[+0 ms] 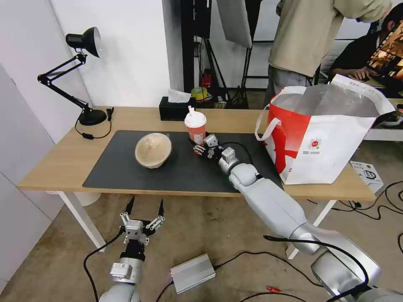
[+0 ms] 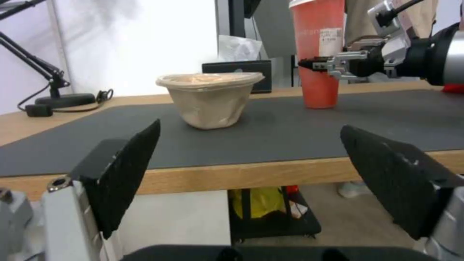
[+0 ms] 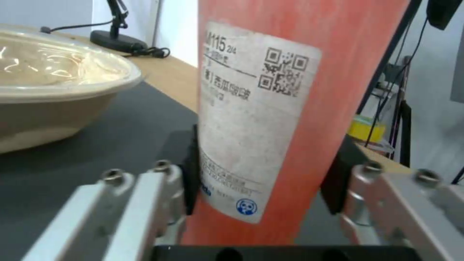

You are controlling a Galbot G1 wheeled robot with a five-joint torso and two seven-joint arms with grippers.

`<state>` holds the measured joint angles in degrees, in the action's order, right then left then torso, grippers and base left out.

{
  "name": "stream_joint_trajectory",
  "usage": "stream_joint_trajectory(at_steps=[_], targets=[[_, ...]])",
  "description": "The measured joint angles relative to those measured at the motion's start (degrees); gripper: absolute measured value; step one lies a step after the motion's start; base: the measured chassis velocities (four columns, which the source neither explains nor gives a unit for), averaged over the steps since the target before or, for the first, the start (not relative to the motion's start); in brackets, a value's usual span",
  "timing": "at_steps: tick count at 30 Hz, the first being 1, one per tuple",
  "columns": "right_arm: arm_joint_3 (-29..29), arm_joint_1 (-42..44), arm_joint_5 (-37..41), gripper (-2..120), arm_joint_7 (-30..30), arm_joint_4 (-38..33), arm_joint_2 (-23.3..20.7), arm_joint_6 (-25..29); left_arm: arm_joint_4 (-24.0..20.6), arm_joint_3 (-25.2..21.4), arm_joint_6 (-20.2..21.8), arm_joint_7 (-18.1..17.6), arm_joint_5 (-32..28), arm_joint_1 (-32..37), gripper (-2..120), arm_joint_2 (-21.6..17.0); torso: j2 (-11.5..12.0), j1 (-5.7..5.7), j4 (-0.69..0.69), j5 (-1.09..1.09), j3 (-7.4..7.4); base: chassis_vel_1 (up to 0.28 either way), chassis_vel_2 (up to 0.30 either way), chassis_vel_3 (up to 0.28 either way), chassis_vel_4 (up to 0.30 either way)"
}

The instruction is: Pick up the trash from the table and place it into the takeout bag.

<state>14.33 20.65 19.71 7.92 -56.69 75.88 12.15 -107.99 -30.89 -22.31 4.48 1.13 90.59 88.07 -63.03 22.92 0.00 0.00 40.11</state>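
Head view has the right arm stretched over the table (image 1: 63, 161), its right gripper (image 1: 200, 147) at the foot of the red cup (image 1: 195, 127), which stands upright on the dark mat (image 1: 113, 167) near the middle of the table. Right wrist view shows one black pad (image 3: 192, 170) against each side of the cup's lower part, beside its white printed label (image 3: 246, 119), so the claw is pinching the cup; in the left wrist view the cup's base rests on the mat. The beige lidded bowl (image 1: 153, 150) sits on the mat to the left of the cup, apart from it. The red-and-white bag (image 1: 323, 134) stands open at the right end of the table, well apart from the cup. The left gripper (image 1: 144, 208) is held in front of the table's front edge, at about table-top height, with its fingers (image 2: 128, 170) spread wide. A black lamp (image 1: 84, 75) and a black tissue box (image 1: 174, 110) stand at the back of the table.
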Motion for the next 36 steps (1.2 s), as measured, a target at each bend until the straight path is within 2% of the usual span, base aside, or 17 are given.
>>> stream_joint_trajectory(at_steps=[1,2,6,14,24,36], targets=[[0.01,0.04,-0.02,39,0.04,-0.06,0.0,0.02,-0.01,0.02,0.0,0.01,0.02,0.02,100,0.03,0.0,0.0,0.0,0.0,0.0,0.0,0.0,0.0,0.0],[0.01,0.04,-0.02,39,0.04,-0.06,0.0,0.02,-0.01,0.02,0.0,0.01,0.02,0.02,100,0.03,0.0,0.0,0.0,0.0,0.0,0.0,0.0,0.0,0.0],[0.05,0.17,-0.13,22,0.11,-0.32,0.02,0.07,-0.08,0.03,-0.02,0.02,0.04,0.21,100,0.07,0.0,0.0,0.0,0.0,0.0,0.0,0.0,0.0,0.0],[0.05,0.7,-0.41,5,0.13,-1.34,-0.22,0.1,-0.24,-0.1,-0.19,0.02,0.04,0.46,100,0.11,0.0,0.0,0.0,0.0,0.0,0.0,0.0,0.0,0.0],[0.03,1.58,-1.02,4,-0.16,-4.22,-0.79,-0.41,-0.76,-0.42,-0.25,0.02,0.03,0.75,100,0.08,0.01,0.0,0.0,0.0,0.0,0.0,0.0,0.0,0.0],[-0.03,2.69,-0.85,4,-1.94,-12.53,-4.31,-3.04,-2.29,-1.02,-1.06,0.02,0.0,2.03,100,-0.02,0.01,0.0,0.0,0.0,0.0,0.0,0.0,0.0,0.0]])
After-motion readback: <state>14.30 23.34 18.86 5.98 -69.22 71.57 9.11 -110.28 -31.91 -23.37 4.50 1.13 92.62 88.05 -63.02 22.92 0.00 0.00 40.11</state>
